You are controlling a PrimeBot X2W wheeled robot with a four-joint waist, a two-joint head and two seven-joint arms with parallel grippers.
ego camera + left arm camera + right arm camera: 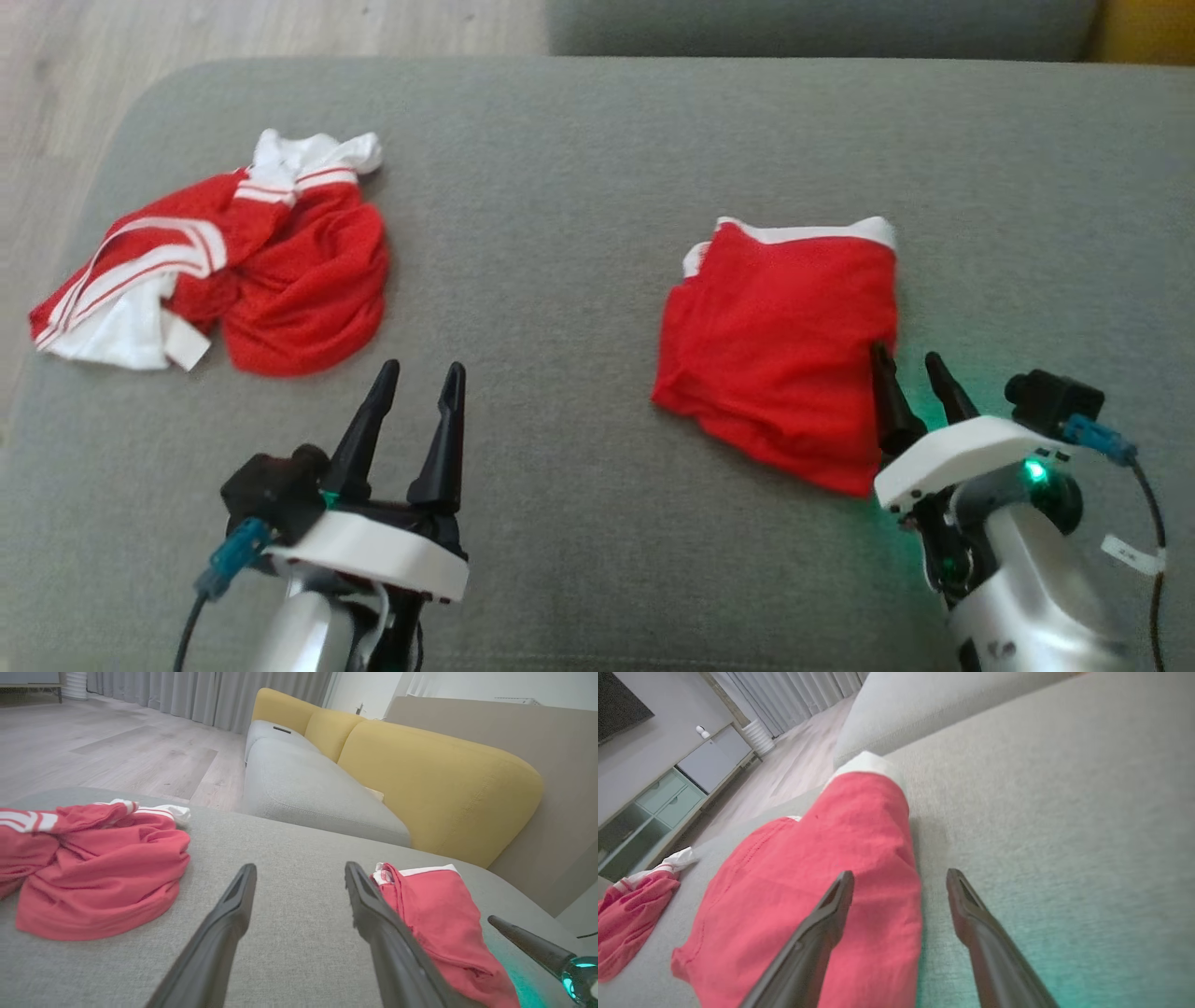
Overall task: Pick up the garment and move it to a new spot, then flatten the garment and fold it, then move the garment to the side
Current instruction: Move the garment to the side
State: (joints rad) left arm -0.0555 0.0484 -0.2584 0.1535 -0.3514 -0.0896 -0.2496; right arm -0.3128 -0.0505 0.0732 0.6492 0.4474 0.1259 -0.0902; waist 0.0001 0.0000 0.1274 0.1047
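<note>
Our left claw (423,366) gapes empty; right claw (906,355) gapes astride the folded garment's (784,345) edge; our left wrist view adds a yellow backrest (439,788).

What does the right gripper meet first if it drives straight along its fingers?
Probably the right edge of the folded red garment: the open right gripper straddles it, one finger over cloth, the other over bare grey cushion. Depth is unclear; it may touch cushion first.

Your left gripper (423,366) and right gripper (905,352) have tapered black fingers (439,448), with teal-plugged cables (233,553) beside white wrist plates (373,553).
</note>
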